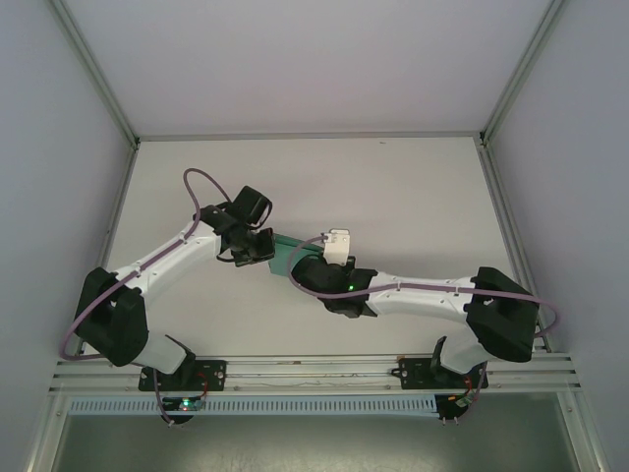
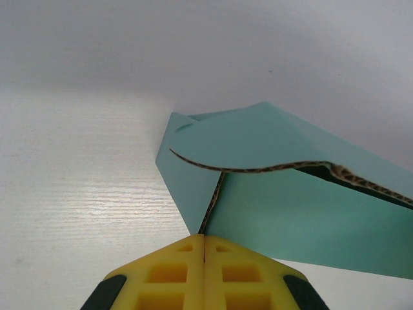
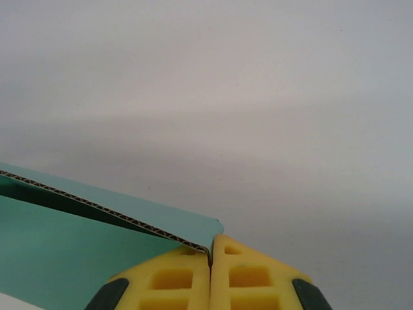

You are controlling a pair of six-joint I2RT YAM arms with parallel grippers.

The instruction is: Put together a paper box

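The paper box (image 2: 303, 219) is pinched at opposite ends by the left gripper (image 2: 204, 240) and the right gripper (image 3: 211, 250), both clamped tight. It is positioned near the table's (image 1: 413, 197) middle.

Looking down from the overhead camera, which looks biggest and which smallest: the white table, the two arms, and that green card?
1. the table, by far the largest.
2. the left arm and the right arm: they look alike, so I won't rank them.
3. the paper box, smallest, though the arms partly hide it.
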